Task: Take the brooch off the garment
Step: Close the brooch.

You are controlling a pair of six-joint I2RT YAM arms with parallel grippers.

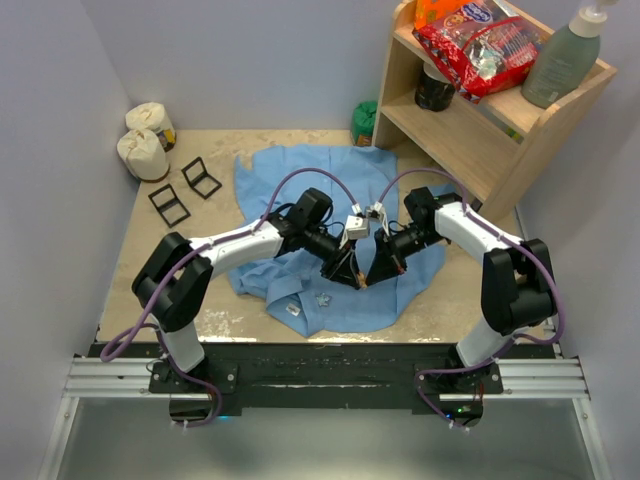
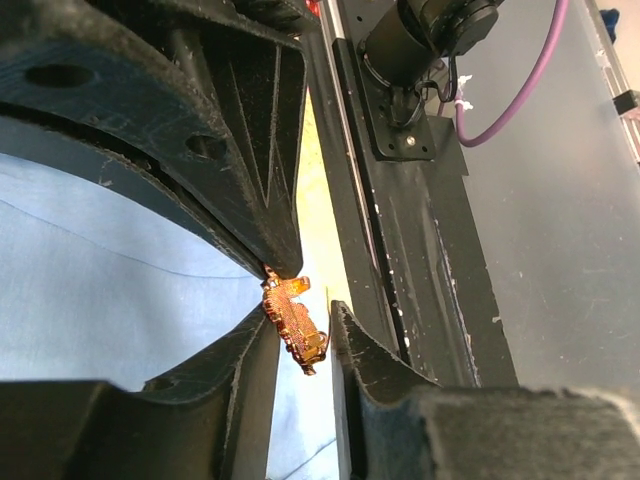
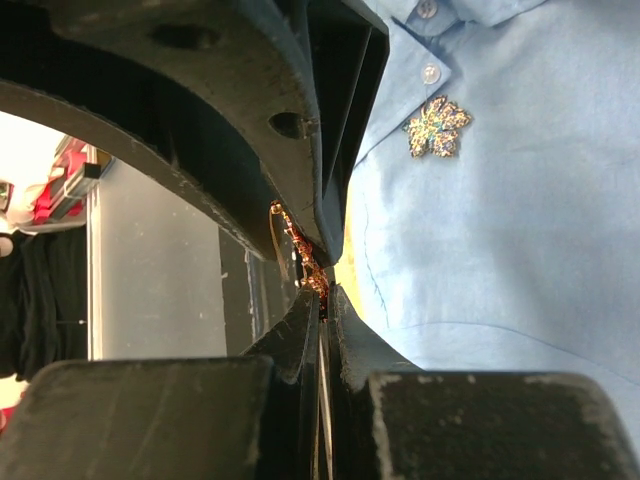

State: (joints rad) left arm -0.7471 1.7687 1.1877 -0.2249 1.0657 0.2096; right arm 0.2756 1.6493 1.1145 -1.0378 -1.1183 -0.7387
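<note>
The light-blue shirt (image 1: 300, 190) lies spread on the table. A small orange-brown brooch (image 2: 295, 322) hangs above its front part, held between both grippers; it also shows in the right wrist view (image 3: 300, 255). My left gripper (image 2: 305, 315) has a finger on each side of the brooch's body and touches it. My right gripper (image 3: 324, 295) is shut on the brooch's thin pin end. The two grippers meet tip to tip in the top view, the left gripper (image 1: 350, 276) beside the right gripper (image 1: 371, 277). I cannot tell whether the brooch is still pinned to cloth.
A silver leaf brooch (image 3: 437, 127) sits pinned on the shirt near two white buttons (image 3: 430, 72). A wooden shelf (image 1: 470, 120) with a snack bag and bottle stands back right, a green jar (image 1: 364, 122) beside it. Two rolls (image 1: 145, 150) and black stands (image 1: 185, 190) are at left.
</note>
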